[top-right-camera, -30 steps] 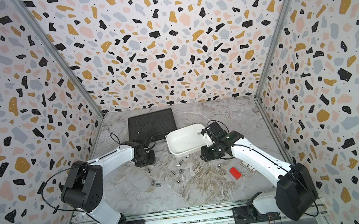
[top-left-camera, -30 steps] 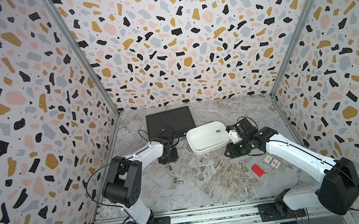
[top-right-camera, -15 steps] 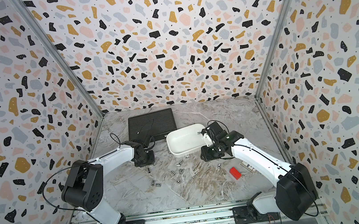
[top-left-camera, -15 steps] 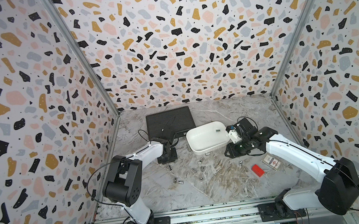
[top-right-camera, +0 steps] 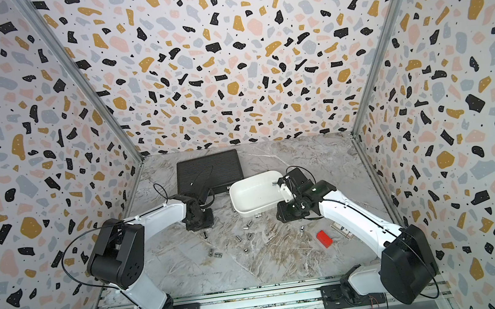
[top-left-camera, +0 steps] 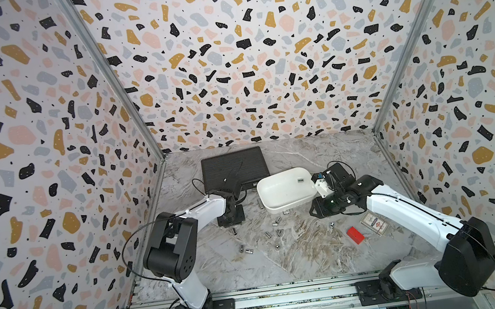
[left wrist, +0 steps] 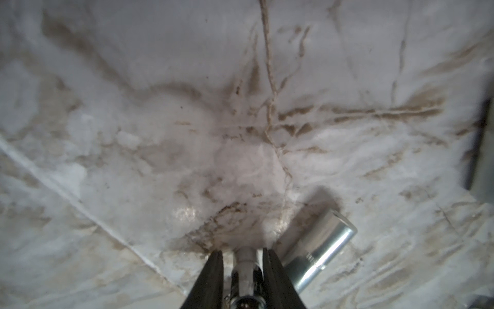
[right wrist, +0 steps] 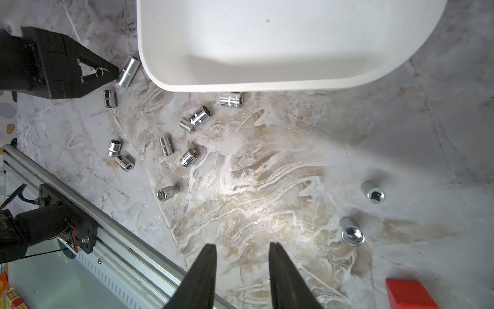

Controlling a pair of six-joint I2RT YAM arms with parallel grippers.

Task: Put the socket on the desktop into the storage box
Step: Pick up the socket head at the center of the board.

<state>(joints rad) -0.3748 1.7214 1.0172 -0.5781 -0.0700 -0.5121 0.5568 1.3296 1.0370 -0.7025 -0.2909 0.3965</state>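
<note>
Left wrist: L fingers (left wrist: 212, 278) flank socket (left wrist: 246, 263) on desktop (left wrist: 160, 107).

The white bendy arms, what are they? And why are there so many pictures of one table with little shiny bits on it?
They are two robot arms, the left arm and the right arm, working over a marble-look desktop. Two pictures come from high above, side by side like two eyes, so they look nearly alike. The other two come from little cameras on the wrists, looking past each claw. The shiny bits are metal sockets scattered on the desktop; what looks like one more socket lies in the white storage box. A black case and a red block lie there too. The left claw has a small socket between its fingers; I cannot tell whether it is squeezed tight. The right claw is open and holds nothing.
</note>
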